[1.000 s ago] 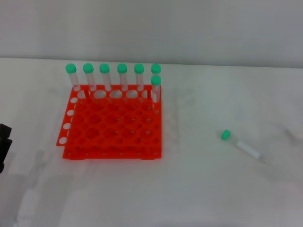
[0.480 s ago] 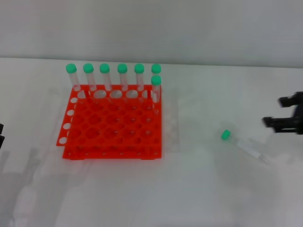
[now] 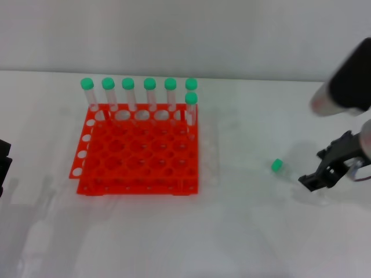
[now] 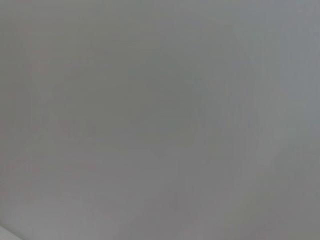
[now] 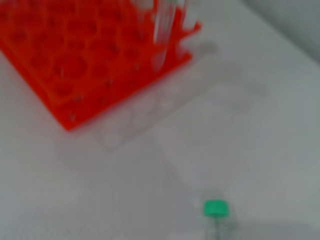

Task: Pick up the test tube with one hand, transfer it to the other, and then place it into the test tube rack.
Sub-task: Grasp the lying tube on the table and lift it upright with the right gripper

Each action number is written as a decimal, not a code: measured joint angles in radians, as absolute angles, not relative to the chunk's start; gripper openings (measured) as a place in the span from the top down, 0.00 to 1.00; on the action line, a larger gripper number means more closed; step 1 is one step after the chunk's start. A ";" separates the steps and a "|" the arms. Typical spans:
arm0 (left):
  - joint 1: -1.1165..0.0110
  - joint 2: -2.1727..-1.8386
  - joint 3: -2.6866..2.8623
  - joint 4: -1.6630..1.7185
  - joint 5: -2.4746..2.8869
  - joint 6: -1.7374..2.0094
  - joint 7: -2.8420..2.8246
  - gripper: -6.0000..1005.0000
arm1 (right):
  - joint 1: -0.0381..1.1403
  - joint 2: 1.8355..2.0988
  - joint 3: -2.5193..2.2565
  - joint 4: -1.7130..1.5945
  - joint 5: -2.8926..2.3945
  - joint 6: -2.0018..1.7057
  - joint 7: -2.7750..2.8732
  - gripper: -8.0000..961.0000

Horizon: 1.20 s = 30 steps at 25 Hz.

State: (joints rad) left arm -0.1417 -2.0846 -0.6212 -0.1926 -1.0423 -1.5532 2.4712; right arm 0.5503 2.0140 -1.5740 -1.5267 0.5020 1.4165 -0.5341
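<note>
One loose test tube lies on the tabletop, right of the test tube rack
The right pincer is still coming down toward its clear body, fingers apparently parted, seemingly lining up a grasp; the right wrist view shows the green cap and part of the rack, while the left pincer is parked at the edge, state unclear

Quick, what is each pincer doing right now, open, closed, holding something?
Right pincer: coming down toward the lying test tube, holding nothing; open.
Left pincer: at the table's left edge; open or closed cannot be told.
</note>
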 joint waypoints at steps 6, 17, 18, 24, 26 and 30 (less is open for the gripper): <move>-0.144 -2.085 -0.620 -0.193 -1.042 -1.549 2.477 0.13 | 0.649 2.023 -1.669 -1.395 0.461 1.403 -0.458 0.29; -0.150 -2.085 -0.617 -0.189 -1.035 -1.546 2.481 0.13 | 0.723 2.024 -1.703 -1.202 0.422 1.345 -0.429 0.34; -0.150 -2.085 -0.617 -0.189 -1.034 -1.546 2.481 0.13 | 0.725 2.024 -1.703 -1.198 0.420 1.344 -0.429 0.34; -0.153 -2.085 -0.617 -0.189 -1.034 -1.550 2.481 0.13 | 0.735 2.022 -1.698 -1.171 0.416 1.342 -0.426 0.34; -0.154 -2.085 -0.617 -0.188 -1.034 -1.552 2.481 0.13 | 0.745 2.022 -1.695 -1.150 0.416 1.342 -0.424 0.34; -0.155 -2.085 -0.617 -0.187 -1.034 -1.554 2.480 0.13 | 0.765 2.022 -1.694 -1.119 0.424 1.341 -0.424 0.42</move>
State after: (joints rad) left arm -0.1551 -2.0847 -0.6167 -0.1871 -1.0337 -1.5543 2.4805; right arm 0.7650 2.0219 -1.6942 -1.1191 0.4241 1.3414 -0.4237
